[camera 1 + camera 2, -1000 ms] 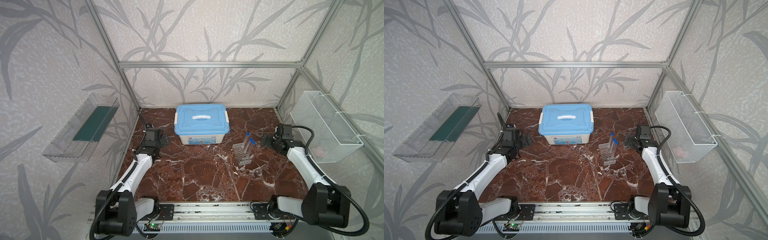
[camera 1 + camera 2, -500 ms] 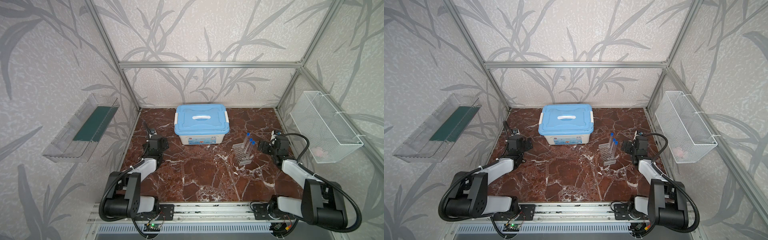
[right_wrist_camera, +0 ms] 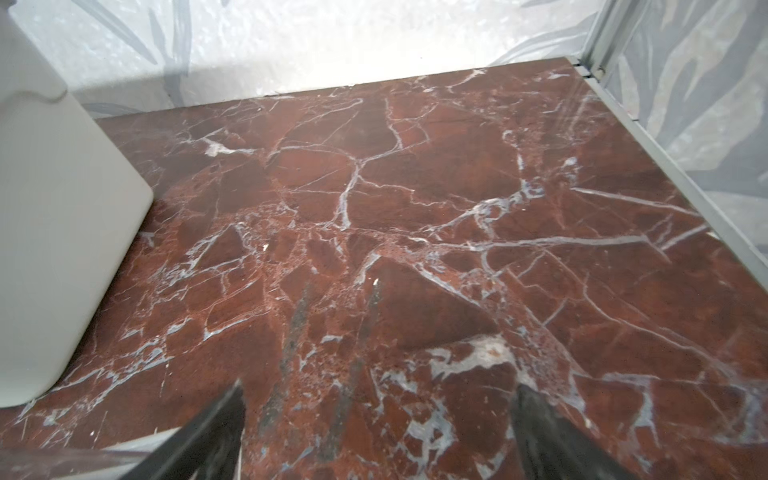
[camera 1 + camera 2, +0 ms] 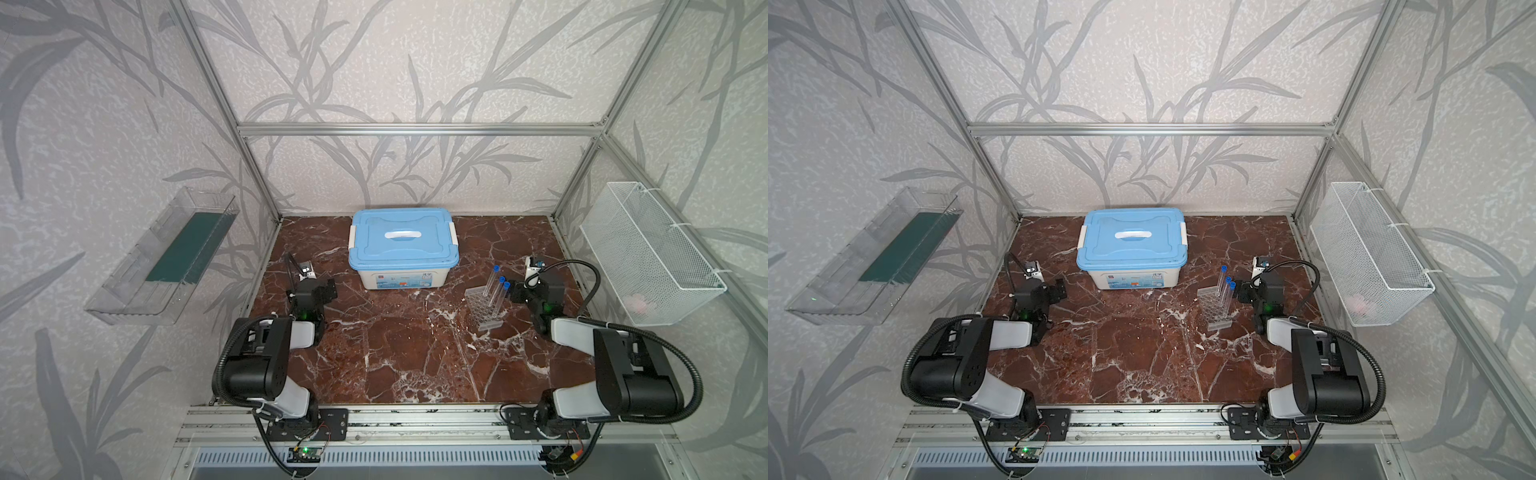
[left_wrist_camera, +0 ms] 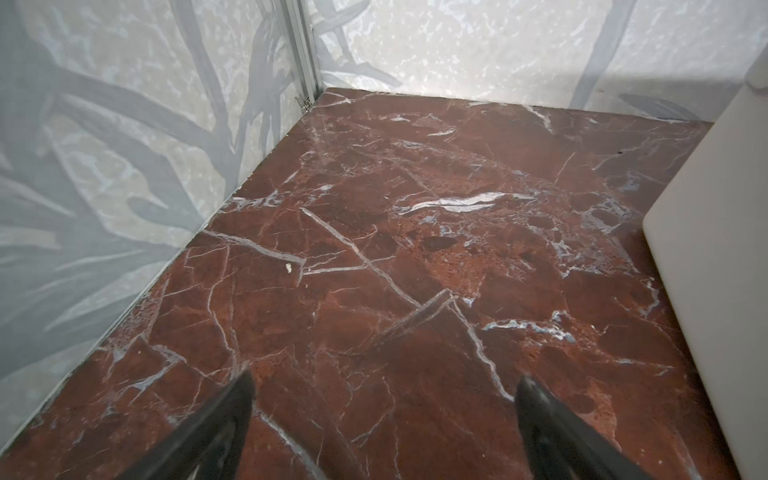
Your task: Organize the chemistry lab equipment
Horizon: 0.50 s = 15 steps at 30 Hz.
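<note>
Left gripper is spread wide and empty, low over the bare table left of the box. Right gripper is spread too, nothing between its fingers, just right of the rack. That rack stands right of centre, in front of the box's right corner, with three blue-capped tubes leaning in its far end; whether the gripper touches them I cannot tell
</note>
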{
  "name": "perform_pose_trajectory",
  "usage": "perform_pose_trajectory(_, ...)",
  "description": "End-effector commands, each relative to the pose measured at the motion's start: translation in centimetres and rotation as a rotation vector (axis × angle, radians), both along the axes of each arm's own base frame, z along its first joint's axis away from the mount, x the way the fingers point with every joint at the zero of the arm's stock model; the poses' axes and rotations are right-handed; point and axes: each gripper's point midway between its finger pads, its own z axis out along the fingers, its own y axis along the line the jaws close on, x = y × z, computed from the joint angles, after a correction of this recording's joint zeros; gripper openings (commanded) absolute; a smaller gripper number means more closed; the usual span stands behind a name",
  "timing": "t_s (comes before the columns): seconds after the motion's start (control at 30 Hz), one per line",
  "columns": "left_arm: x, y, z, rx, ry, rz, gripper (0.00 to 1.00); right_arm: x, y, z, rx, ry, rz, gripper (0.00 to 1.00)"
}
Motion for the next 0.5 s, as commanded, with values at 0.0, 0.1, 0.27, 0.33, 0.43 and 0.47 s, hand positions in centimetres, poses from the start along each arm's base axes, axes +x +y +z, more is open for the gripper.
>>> perform_pose_trajectory(0.0,0.8,-0.7,1.6,0.01,-0.072,-0.055,0.99,0.6,0.1,1.5,-0.041,-0.07,0.016,0.97)
perform_pose_trajectory(0.1,0.9,-0.8,1.6,0.01,-0.074,-0.062,0.99,0.3,0.6,1.5,-0.073,-0.096,0.023,0.98)
perform_pose_trajectory(0.27,1.0,-1.2,1.6,0.004,-0.069,-0.089,0.99,0.5,1.7,0.6,-0.119,-0.13,0.046,0.98)
perform_pose_trajectory(0.33,1.1,-1.2,1.6,-0.001,-0.071,-0.094,0.99,0.4,1.6,0.9,-0.127,-0.21,0.028,0.99)
perform_pose_trajectory(0.43,1.1,-1.6,1.5,-0.009,-0.069,-0.125,0.99,0.4,1.6,0.4,-0.137,-0.116,0.027,0.99)
perform_pose_trajectory(0.47,1.1,-1.6,1.5,-0.013,-0.07,-0.127,0.99,0.5,1.8,0.5,-0.143,-0.141,0.028,0.99)
